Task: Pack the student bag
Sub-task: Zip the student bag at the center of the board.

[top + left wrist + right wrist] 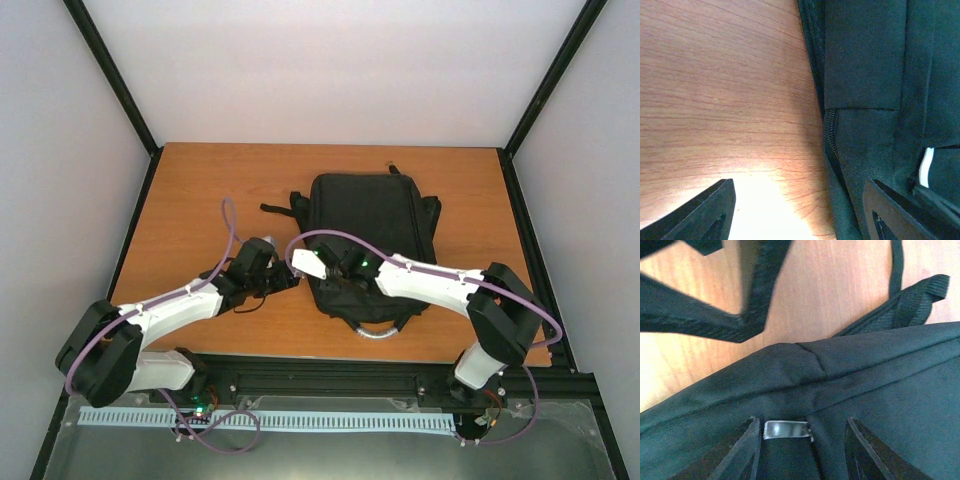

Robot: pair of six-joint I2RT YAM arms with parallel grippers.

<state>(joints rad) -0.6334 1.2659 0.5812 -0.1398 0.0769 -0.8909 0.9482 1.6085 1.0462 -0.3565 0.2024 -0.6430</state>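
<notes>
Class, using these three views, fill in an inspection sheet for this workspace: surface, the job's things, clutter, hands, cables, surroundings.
Surface: wooden table, orange-brown grain.
Job's things: student bag lies flat, right of centre, with its grey handle loop toward the arms.
Clutter: nothing certain; a small white shape at the right arm's tip cannot be identified.
Hands: left hand open, one finger over the table, the other over the bag's edge; right hand open on the bag, a silver tab between its fingers.
Cables: purple cables loop along both arms.
Surroundings: pale walls, black frame posts.
</notes>
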